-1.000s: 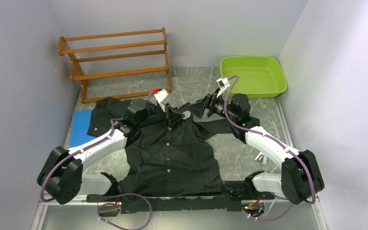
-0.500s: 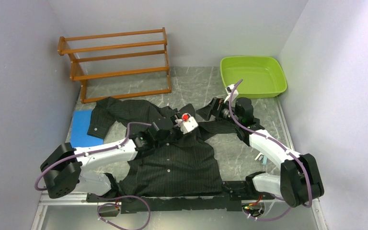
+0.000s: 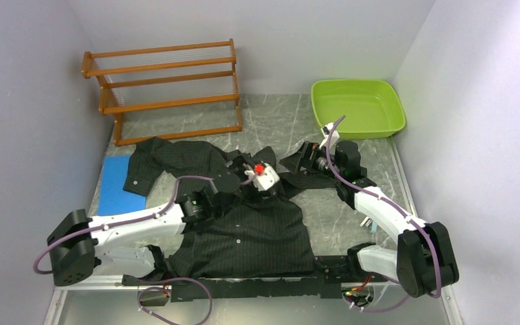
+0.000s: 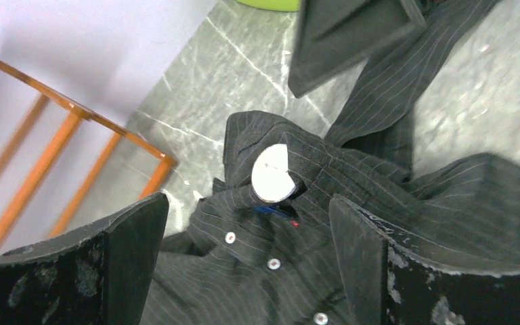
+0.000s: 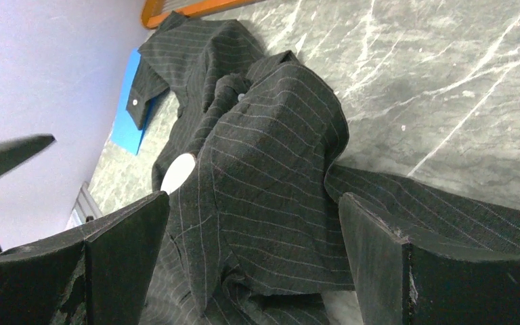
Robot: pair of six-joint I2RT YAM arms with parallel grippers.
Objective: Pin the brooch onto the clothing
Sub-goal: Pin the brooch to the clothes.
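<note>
The clothing (image 3: 244,230), a black pinstriped shirt, lies spread front-up on the table. Its collar is bunched at the far end. My left gripper (image 3: 249,175) hovers open over the placket just below the collar. In the left wrist view that gripper (image 4: 247,203) frames the white brooch and small white buttons (image 4: 273,263), holding nothing. My right gripper (image 3: 303,154) stands open over a folded sleeve. In the right wrist view that gripper (image 5: 254,200) has shirt fabric (image 5: 277,149) lying loose between its fingers. I can make out the brooch in both wrist views.
A wooden rack (image 3: 166,88) stands at the far left and a green tub (image 3: 357,107) at the far right. A blue pad (image 3: 116,179) lies under the shirt's left sleeve. A small pale item (image 3: 369,223) rests on the table beside the right arm.
My left gripper has swung right and toward the near side, from beside the collar to over the placket, and gone from shut to open. The right gripper has drawn back slightly to the right.
</note>
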